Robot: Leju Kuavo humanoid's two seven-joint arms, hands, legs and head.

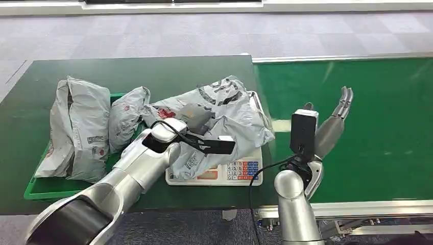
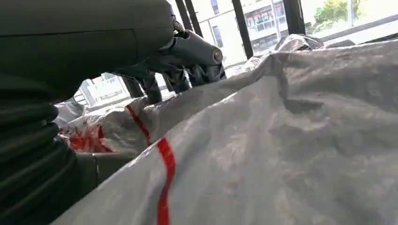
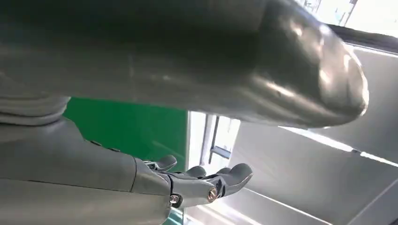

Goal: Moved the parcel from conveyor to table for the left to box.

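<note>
A: Where's the parcel (image 1: 224,109)?

B: It lies on the scale (image 1: 240,172) at the table's (image 1: 153,69) right edge, just beside the conveyor (image 1: 367,102). It's a grey poly mailer, crumpled, draped over most of the platform and hanging off its left side.

A: And the left hand (image 1: 196,116)?

B: It rests on top of the bag. In the left wrist view the dark fingers (image 2: 187,75) curl down onto the plastic, but I cannot tell whether they have really pinched it or are only touching.

A: What could go wrong?

B: My guess: the film is slack and slippery, so a shallow hold could pull free on the lift, or the bag could sag and drag the scale along. It also touches the neighbouring parcel (image 1: 125,115) at the green bin (image 1: 38,191), so a sweep to the left might snag that one or land on the bin's rim, since two other bags (image 1: 76,127) already crowd it.

A: The right hand (image 1: 334,120)?

B: Held up over the belt, fingers spread, holding nothing. It's well apart from the bag, so little risk there.

A: Any writing?

B: Red printing on the mailers and a red stripe (image 2: 165,178) close up, but nothing legible. The shipping labels are too small to read. The scale has coloured keys; its digits are unreadable.
</note>
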